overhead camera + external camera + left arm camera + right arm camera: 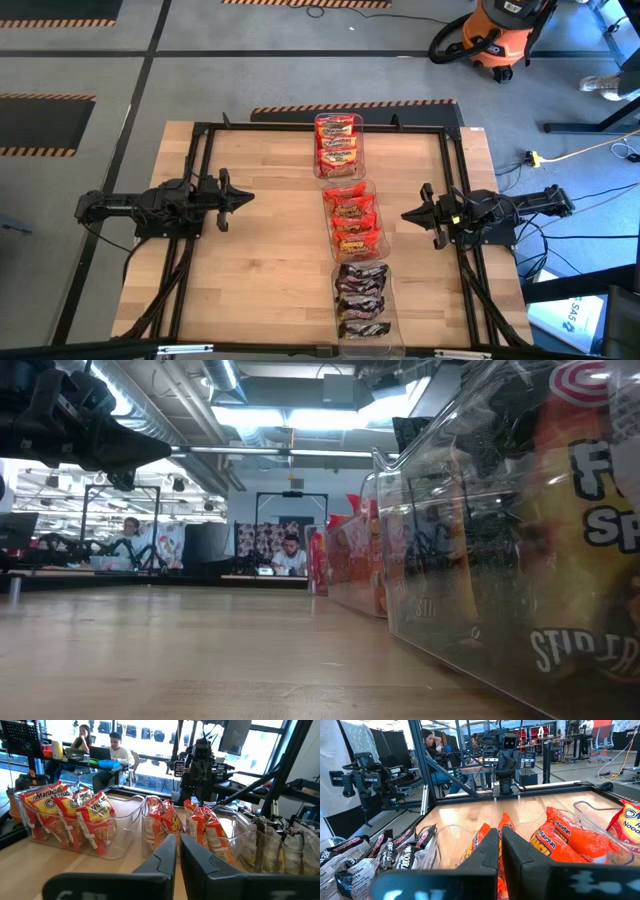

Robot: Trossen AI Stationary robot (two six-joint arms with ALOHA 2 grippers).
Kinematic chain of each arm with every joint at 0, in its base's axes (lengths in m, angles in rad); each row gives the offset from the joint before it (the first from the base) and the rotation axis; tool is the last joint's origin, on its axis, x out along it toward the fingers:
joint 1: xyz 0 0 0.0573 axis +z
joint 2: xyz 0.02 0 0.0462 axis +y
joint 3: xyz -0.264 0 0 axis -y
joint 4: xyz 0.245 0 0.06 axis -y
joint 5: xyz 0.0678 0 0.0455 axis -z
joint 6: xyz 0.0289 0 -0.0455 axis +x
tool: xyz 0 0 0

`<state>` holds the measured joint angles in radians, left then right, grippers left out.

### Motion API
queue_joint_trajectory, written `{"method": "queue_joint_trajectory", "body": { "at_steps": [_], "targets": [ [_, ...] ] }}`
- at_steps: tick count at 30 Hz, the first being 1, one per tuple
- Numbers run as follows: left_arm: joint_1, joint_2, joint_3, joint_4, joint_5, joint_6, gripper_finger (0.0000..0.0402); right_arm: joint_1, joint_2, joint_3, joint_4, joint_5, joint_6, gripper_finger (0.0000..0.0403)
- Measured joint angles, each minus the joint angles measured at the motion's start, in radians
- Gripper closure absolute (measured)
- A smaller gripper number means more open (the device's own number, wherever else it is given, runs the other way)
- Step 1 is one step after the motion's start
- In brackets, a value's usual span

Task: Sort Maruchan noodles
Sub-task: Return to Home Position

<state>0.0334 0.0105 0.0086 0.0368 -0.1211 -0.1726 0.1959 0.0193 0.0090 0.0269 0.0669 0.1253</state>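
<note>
Three clear bins stand in a row down the table's middle, each holding upright noodle packets. The far bin holds red-yellow packets. The middle bin holds orange-red packets. The near bin holds dark brown packets. My left gripper hovers over the table's left part, shut and empty, its fingers pointing at the bins. My right gripper hovers over the right part, shut and empty, facing the middle bin.
A black metal frame runs along the table's edges. Bare wood lies between each gripper and the row of bins. People sit at desks in the room beyond the table. An orange vacuum stands on the floor past the far right corner.
</note>
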Motion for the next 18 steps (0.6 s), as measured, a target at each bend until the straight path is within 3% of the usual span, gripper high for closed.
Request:
{"method": "queue_joint_trajectory", "body": {
  "at_steps": [18],
  "targets": [
    [0.000,0.000,0.000,0.000,0.000,0.000,0.0397,0.000,0.000,0.000,0.000,0.000,0.000,0.0403]
  ]
}}
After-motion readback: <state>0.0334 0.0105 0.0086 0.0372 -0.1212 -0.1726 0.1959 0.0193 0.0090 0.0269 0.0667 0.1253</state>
